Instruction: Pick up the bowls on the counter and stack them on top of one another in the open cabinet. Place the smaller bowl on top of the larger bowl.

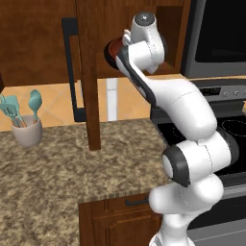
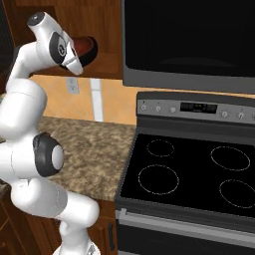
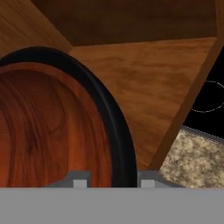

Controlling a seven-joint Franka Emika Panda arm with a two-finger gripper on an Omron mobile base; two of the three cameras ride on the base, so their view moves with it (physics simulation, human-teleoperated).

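Observation:
My gripper (image 3: 114, 181) is shut on the rim of a round bowl (image 3: 52, 131) that has a thick black rim and a reddish-brown, grained inside. The arm holds this bowl (image 1: 111, 52) high and tipped on its side at the mouth of the open cabinet, just right of the cabinet door (image 1: 89, 72). From the right the bowl (image 2: 88, 50) looks dark with a reddish sheen. I cannot tell which of the two bowls it is. The bare wooden shelf (image 3: 144, 87) lies beyond it. The other bowl is out of view.
A white utensil cup (image 1: 28, 129) with teal tools stands at the back left of the granite counter (image 1: 57, 163). The door's long black handle (image 1: 72, 67) hangs left of the arm. The black stovetop (image 2: 189, 174) and a dark microwave (image 2: 189, 40) are on the right.

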